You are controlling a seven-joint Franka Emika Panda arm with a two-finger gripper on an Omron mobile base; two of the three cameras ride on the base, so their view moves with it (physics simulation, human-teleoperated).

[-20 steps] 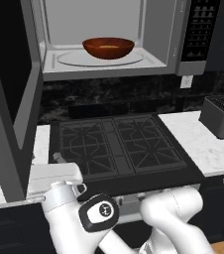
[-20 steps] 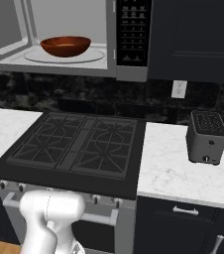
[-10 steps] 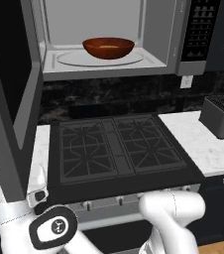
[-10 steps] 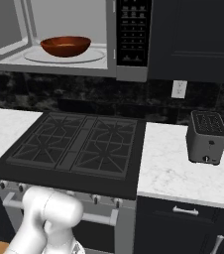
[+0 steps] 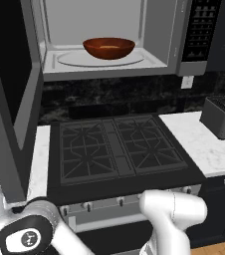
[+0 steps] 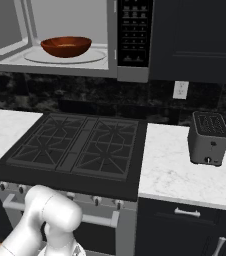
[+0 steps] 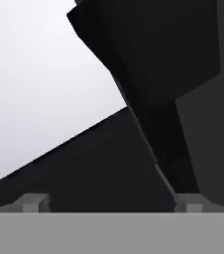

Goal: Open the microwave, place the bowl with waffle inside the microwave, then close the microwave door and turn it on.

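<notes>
The bowl (image 5: pixel 108 48) is sitting on the turntable at the middle of the microwave (image 5: pixel 109 40) floor, while the microwave door (image 5: pixel 15 99) is hanging wide open. The gripper (image 7: pixel 111 203), jaws spread and empty, is working low; a blind swing risks clipping the door's edge.

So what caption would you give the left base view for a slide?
Bowl sits on the turntable inside the microwave, its door swung open above the stove.

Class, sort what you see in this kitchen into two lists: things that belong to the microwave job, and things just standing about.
Job:
microwave
door, open
bowl, on the turntable
waffle, in the bowl
end effector, open

Standing about:
stove
toaster
outlet
counter
</notes>
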